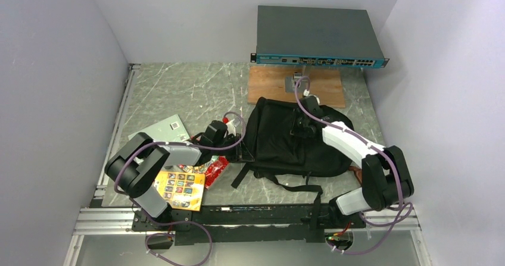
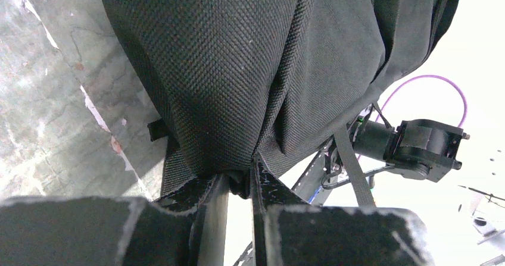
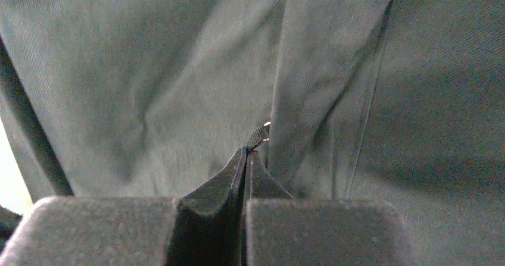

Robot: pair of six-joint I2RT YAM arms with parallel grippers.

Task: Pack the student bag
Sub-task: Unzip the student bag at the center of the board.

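The student bag (image 1: 280, 141), a large black backpack, lies in the middle of the table with its straps trailing toward the near edge. My left gripper (image 1: 244, 153) is at the bag's left edge. In the left wrist view it (image 2: 241, 178) is shut on a bunched fold of the bag's woven fabric (image 2: 238, 81), which hangs lifted off the table. My right gripper (image 1: 305, 126) rests on top of the bag. In the right wrist view it (image 3: 247, 154) is shut on a small metal zipper pull (image 3: 259, 134) against the bag's cloth (image 3: 178, 87).
A yellow picture card (image 1: 180, 188) and a red packet (image 1: 215, 169) lie near the left arm, with a flat grey sheet (image 1: 159, 129) behind them. A wooden board (image 1: 274, 84) and a grey rack-mount box (image 1: 315, 34) stand at the back. Walls close in on both sides.
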